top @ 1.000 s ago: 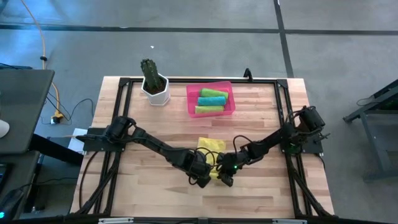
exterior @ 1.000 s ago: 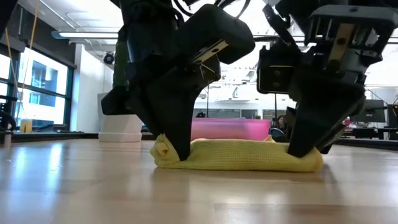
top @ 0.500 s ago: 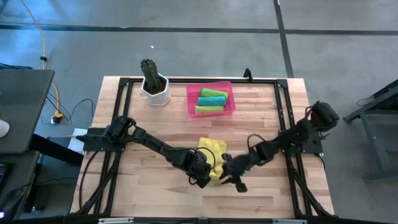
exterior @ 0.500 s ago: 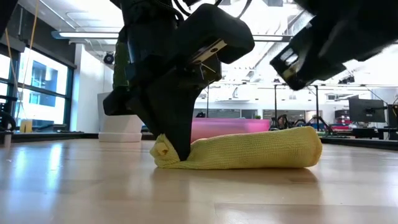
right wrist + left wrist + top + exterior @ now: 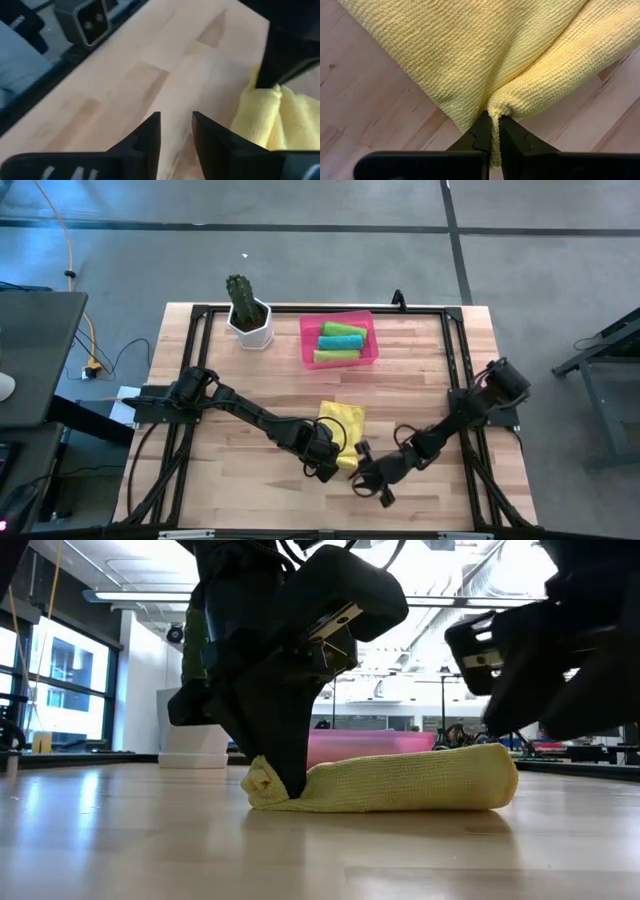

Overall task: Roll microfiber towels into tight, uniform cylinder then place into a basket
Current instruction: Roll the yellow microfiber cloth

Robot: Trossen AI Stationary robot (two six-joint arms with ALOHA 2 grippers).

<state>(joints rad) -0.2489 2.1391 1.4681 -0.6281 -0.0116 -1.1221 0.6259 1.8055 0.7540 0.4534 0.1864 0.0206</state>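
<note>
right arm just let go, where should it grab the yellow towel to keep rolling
Judging by its pose, take the yellow towel at its free rolled end, opposite the corner that the left gripper pinches shut. That end is a thick fold lying flat on the table, so come down from above with the right gripper, its fingers straddling the fold.

A robotics lab or test hall, not a home.

The wooden bench [image 5: 420,380] carries a black metal frame [image 5: 300,310] on which two dark robot arms are mounted, and it stands on a grey concrete floor [image 5: 300,250] marked with dark lines. A yellow cable [image 5: 70,240] runs over this floor beside a dark desk [image 5: 35,350]. The low view looks into a big open room with long ceiling lights [image 5: 150,595], large windows [image 5: 60,680], monitors [image 5: 590,718] and more equipment behind.
</note>
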